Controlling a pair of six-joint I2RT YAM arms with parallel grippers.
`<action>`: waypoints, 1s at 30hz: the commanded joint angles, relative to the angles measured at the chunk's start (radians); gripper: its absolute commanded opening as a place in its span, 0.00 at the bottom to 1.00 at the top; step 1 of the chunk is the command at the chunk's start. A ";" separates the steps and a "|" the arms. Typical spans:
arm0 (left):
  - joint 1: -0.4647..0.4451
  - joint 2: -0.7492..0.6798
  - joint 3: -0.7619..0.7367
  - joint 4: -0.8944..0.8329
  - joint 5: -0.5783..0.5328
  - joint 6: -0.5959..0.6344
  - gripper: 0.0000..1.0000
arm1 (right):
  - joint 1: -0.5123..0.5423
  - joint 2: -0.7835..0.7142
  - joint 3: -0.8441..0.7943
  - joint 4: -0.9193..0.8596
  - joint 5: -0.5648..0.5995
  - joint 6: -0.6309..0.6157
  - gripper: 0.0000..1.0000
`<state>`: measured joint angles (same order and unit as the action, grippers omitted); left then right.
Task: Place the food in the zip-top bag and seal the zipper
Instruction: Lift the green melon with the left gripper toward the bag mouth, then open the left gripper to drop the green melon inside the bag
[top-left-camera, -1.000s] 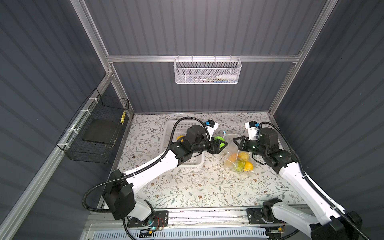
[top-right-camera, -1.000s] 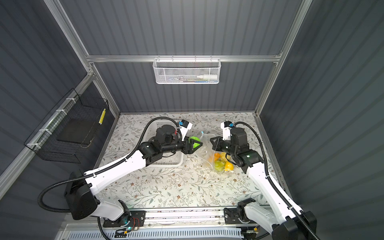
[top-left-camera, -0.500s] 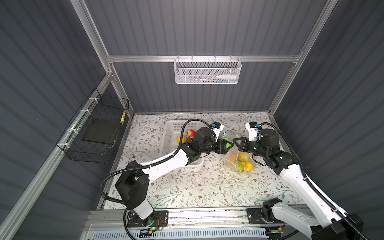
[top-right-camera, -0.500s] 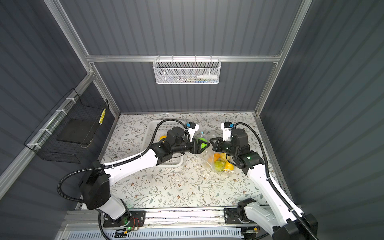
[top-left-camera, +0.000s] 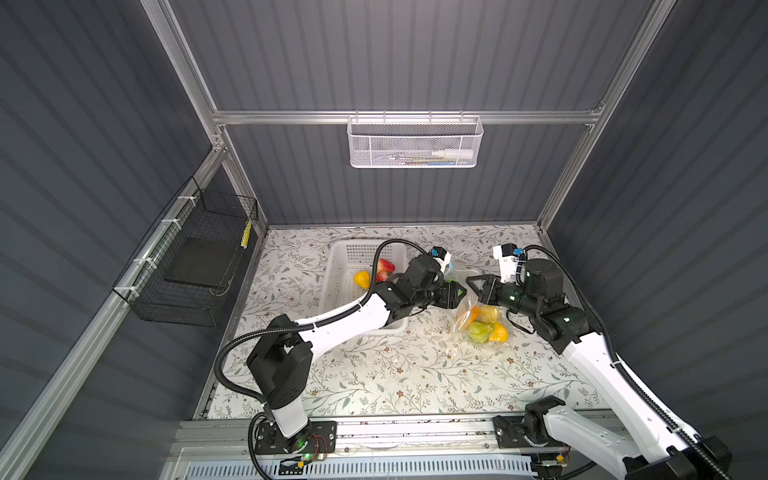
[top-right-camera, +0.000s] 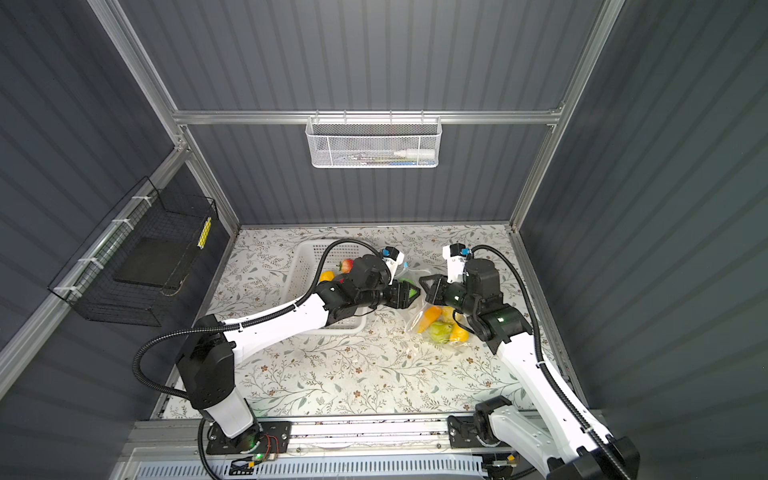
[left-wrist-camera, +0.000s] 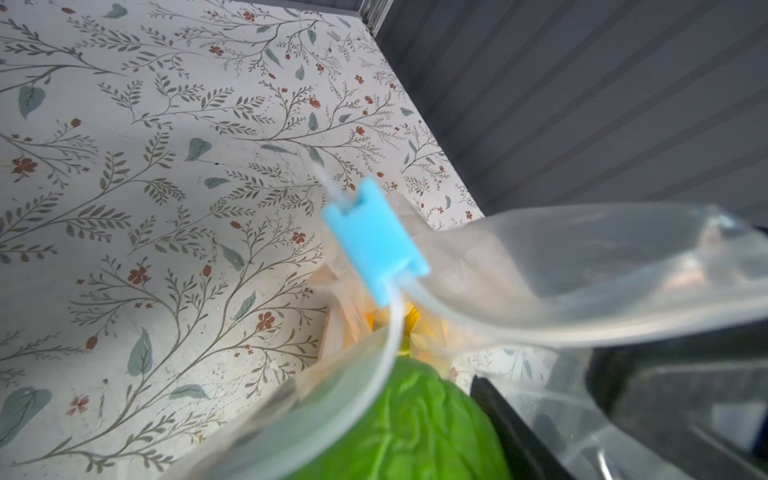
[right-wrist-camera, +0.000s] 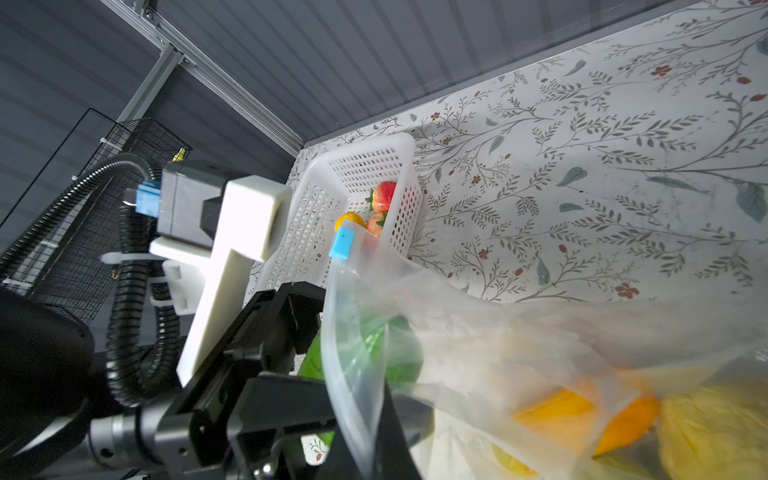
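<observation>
The zip-top bag (top-left-camera: 478, 322) lies at the table's right middle, its mouth lifted toward the left. Inside it are an orange gourd (top-left-camera: 471, 314), a green pear (top-left-camera: 480, 331) and yellow lemons (top-left-camera: 498, 332). My right gripper (top-left-camera: 471, 282) is shut on the bag's mouth edge (right-wrist-camera: 357, 415). On that edge sits the zipper's light-blue slider (left-wrist-camera: 374, 241). My left gripper (top-left-camera: 455, 291) is at the mouth, its fingers around a round green fruit (left-wrist-camera: 415, 424) that is partly under the plastic rim. Red strawberries (right-wrist-camera: 384, 195) and a yellow fruit (top-left-camera: 362, 278) lie in the basket.
The white perforated basket (top-left-camera: 332, 286) stands left of the bag, and my left arm crosses over its near corner. A white mesh basket (top-left-camera: 415, 143) hangs on the back wall and a black wire basket (top-left-camera: 195, 257) on the left wall.
My left arm has moved a little right and down at the bag's mouth, carrying the green fruit. My right gripper has stayed in place on the bag's edge.
</observation>
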<state>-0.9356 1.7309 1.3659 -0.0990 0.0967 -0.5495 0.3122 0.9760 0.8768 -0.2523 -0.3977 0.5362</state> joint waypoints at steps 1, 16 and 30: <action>-0.007 0.015 0.039 -0.071 -0.031 0.021 0.71 | 0.007 0.007 -0.012 0.031 -0.025 0.008 0.00; -0.006 -0.027 0.014 -0.046 -0.020 0.004 0.83 | 0.007 0.018 -0.019 0.024 -0.015 0.011 0.00; -0.003 -0.247 -0.123 0.038 -0.210 0.032 0.89 | 0.007 0.013 -0.004 -0.009 0.019 -0.003 0.00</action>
<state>-0.9375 1.5410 1.2804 -0.0883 -0.0036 -0.5430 0.3149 0.9939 0.8585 -0.2428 -0.3920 0.5453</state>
